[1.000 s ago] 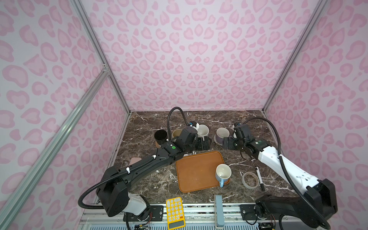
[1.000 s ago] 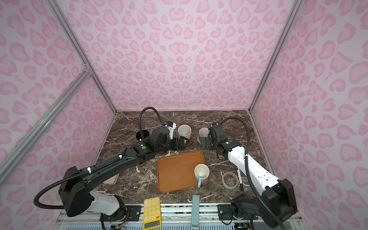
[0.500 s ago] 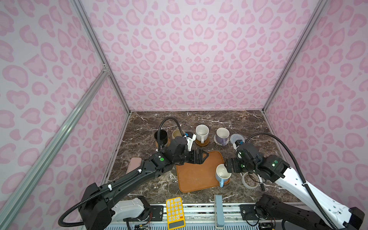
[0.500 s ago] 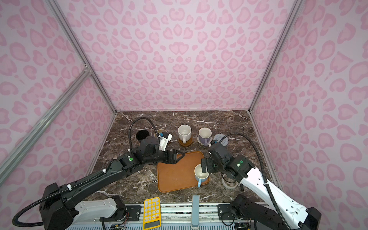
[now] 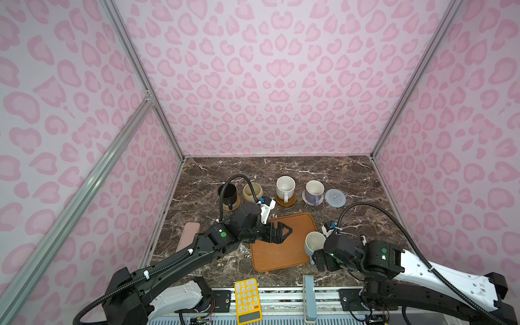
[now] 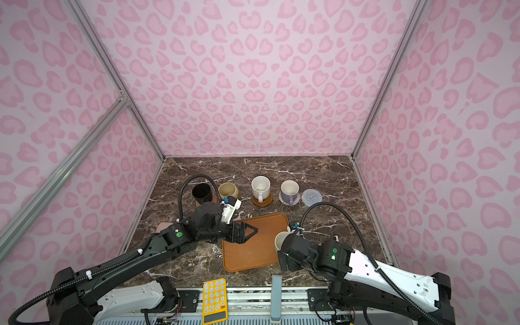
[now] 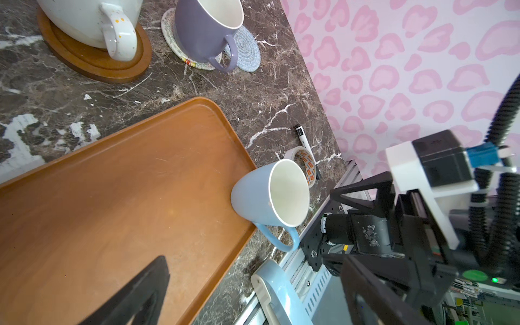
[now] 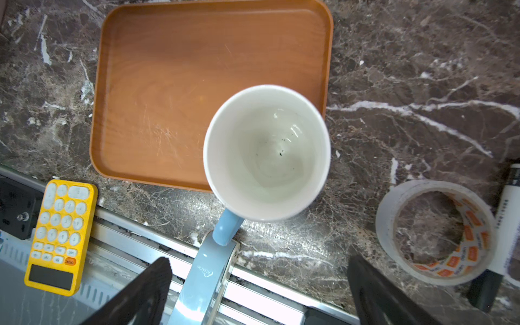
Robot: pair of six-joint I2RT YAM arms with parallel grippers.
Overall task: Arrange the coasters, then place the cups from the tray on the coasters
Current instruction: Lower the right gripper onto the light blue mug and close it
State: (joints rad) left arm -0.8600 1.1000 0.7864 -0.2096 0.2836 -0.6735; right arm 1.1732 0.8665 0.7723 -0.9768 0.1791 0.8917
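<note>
Four cups (image 5: 285, 185) stand mid-frame beside one bare coaster (image 5: 335, 197). One blue cup (image 5: 313, 242) sits on the tray (image 5: 278, 256). Left gripper (image 5: 281, 230) and right gripper (image 5: 319, 261) gape wide, empty.

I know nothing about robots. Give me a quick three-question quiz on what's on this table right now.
1. True or false: a cup stands on the grey-blue woven coaster.
2. The mug on the tray is: A black, B light blue, C lavender.
3. Fill in: the right gripper, by that mug's handle, has its jaws ___.
Key: 1 false; 2 B; 3 open.
</note>
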